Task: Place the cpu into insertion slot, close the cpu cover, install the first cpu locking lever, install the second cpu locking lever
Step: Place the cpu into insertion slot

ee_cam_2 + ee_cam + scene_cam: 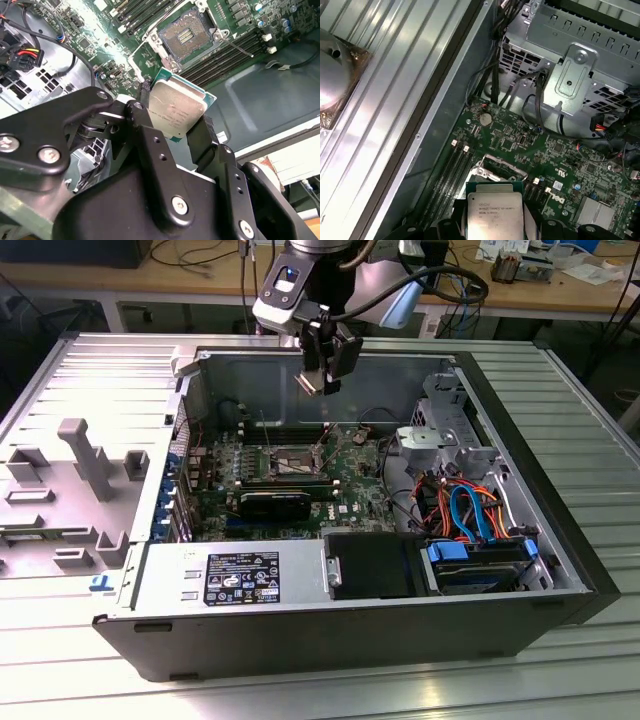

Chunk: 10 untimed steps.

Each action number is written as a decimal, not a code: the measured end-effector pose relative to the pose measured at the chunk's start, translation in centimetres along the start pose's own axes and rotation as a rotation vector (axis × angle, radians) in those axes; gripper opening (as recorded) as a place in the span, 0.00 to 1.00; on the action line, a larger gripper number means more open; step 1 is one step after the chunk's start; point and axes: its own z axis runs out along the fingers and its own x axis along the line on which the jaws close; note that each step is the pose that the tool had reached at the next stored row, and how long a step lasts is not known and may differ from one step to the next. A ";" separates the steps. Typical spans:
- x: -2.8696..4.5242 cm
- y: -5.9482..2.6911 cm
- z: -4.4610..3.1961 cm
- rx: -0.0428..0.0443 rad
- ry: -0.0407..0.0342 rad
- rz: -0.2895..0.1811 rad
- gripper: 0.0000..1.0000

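Note:
My gripper [320, 378] hangs over the open computer case, above the back of the green board, shut on the cpu [312, 386]. The cpu [175, 107] is a flat square chip with a silver-grey top, pinched at two opposite edges between black fingers [144, 100], and it also appears in the first wrist view [495, 215]. Below it lies the insertion slot [186, 35], a dark square socket with its contacts bare. The silvery cpu cover [159, 47] is swung up at one edge of the slot. A thin wire lever [241, 48] sticks out beside the slot [290, 460].
Long black memory slots [225, 55] flank the socket. A black fan block [275, 505] sits in front of it. The drive cage with orange and blue cables [470, 515] fills the exterior view's right. A grey fixture [85, 455] stands left of the case wall [185, 440].

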 end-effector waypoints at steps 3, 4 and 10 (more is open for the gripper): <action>0.00 0.00 0.00 0.0000 0.0000 0.000 0.54; 0.00 0.00 0.00 0.0000 0.0000 0.000 0.54; 0.00 0.00 0.00 -0.0001 0.0000 0.000 0.54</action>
